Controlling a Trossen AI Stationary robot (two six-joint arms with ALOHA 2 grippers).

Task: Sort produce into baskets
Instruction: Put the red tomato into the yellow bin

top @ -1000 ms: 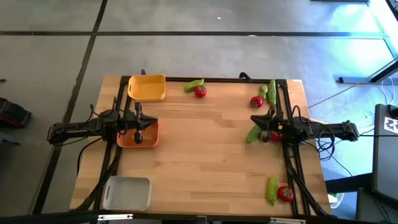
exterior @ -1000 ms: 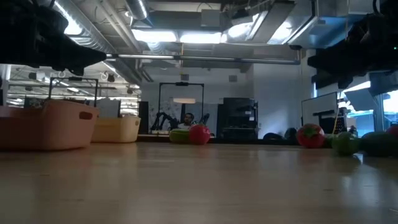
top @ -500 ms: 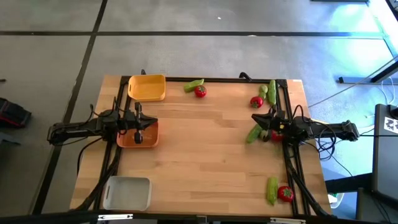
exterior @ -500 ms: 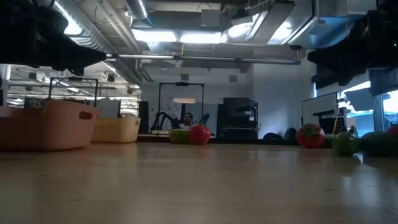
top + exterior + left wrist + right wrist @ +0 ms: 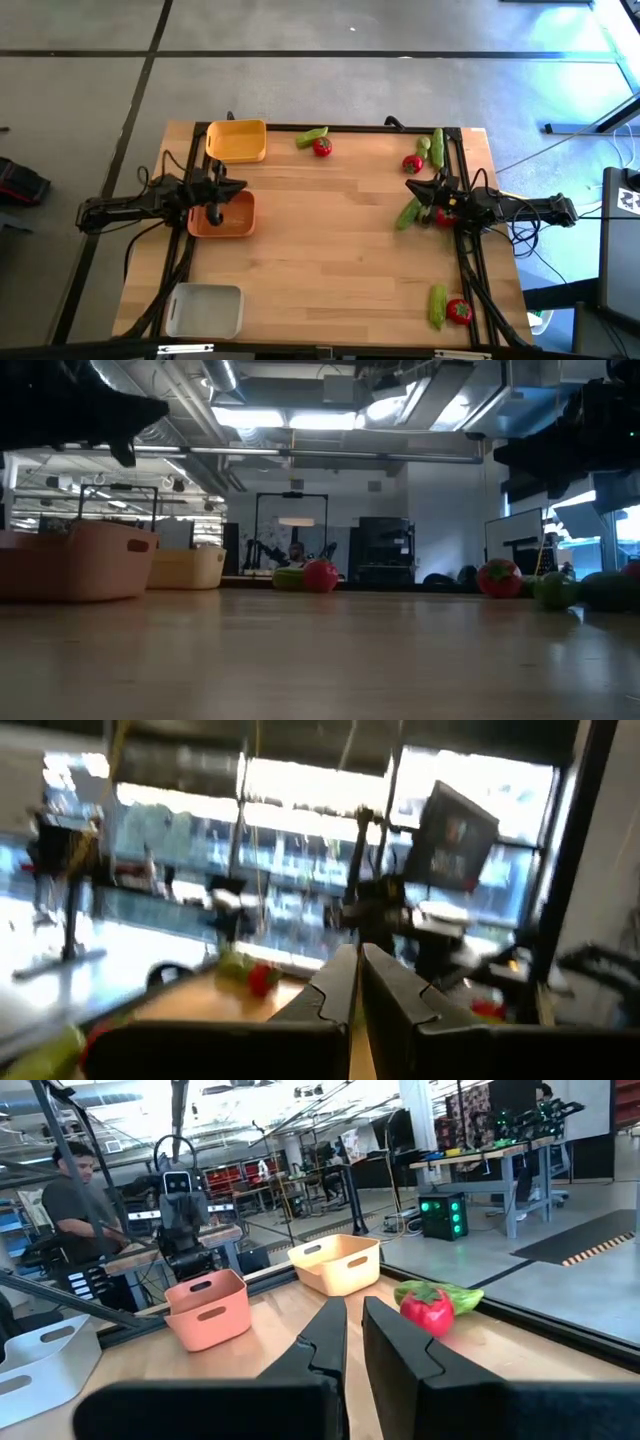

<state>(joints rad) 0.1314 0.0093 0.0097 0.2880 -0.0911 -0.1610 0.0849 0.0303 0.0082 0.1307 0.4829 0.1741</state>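
Note:
Three baskets stand along the table's left side: yellow (image 5: 237, 140) at the far end, orange (image 5: 230, 216) in the middle, white-grey (image 5: 205, 310) near. A cucumber (image 5: 311, 136) and tomato (image 5: 322, 148) lie at the far middle. A tomato (image 5: 412, 164), lime (image 5: 423, 145) and cucumber (image 5: 438, 146) lie far right. My left gripper (image 5: 218, 198) is shut and empty above the orange basket. My right gripper (image 5: 411, 189) is shut and empty, beside a cucumber (image 5: 407, 214) and a tomato (image 5: 443, 218).
A cucumber (image 5: 437, 305) and a tomato (image 5: 459, 311) lie at the near right corner. The table's middle is bare wood (image 5: 330, 250). Cable tracks run along both side edges. A person (image 5: 75, 1185) stands beyond the table in the right wrist view.
My left gripper has risen a little over the orange basket and tipped up, shifting slightly toward the table's left and far edges. The produce and baskets lie as before.

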